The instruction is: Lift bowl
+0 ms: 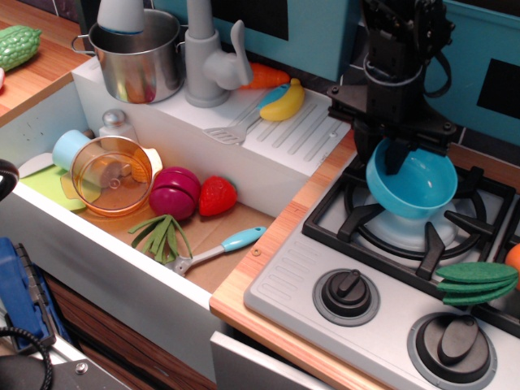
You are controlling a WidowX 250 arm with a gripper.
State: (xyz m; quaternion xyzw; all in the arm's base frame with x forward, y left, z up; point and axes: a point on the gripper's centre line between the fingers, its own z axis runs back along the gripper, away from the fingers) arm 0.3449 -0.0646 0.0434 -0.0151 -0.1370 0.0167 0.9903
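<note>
My jaws (400,154) are clenched on the back rim of the blue bowl (413,188), one finger inside it and one outside. The bowl hangs tilted just under them, and I think it is a little above the stove burner (416,231), though I can't tell for sure if its bottom is clear.

To do this lift well, I want to go straight up and slowly. The grip is only on one edge, so the bowl could swing or slip if I jerk. I will keep my squeeze firm and not turn my wrist.

Below and in front of the jaws lies a green bean pod (478,280) by the knobs (348,296). Far off to one side is the sink (89,248) with a strawberry (217,196) and an orange cup (111,174). I should stay away from all of those.
</note>
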